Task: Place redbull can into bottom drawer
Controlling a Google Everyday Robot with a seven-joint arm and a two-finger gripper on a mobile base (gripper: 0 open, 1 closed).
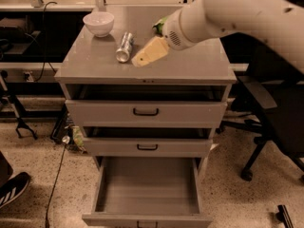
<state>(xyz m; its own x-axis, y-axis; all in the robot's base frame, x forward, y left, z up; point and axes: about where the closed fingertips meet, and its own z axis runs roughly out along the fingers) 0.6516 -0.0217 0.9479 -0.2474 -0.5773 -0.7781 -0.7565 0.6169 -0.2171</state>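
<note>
The redbull can (125, 47), slim and silver, lies on its side on the grey cabinet top (194, 63), left of centre. My gripper (142, 57) reaches in from the upper right on a thick white arm; its tan fingers point down-left and its tip is just right of the can, close to it. The bottom drawer (147, 209) is pulled out wide, with a plain grey interior and nothing in it.
A white bowl (99, 23) stands at the back left of the top. A green bag (159, 26) is mostly hidden behind my arm. The two upper drawers are slightly ajar. An office chair (273, 127) stands to the right; a shoe (13, 188) is at lower left.
</note>
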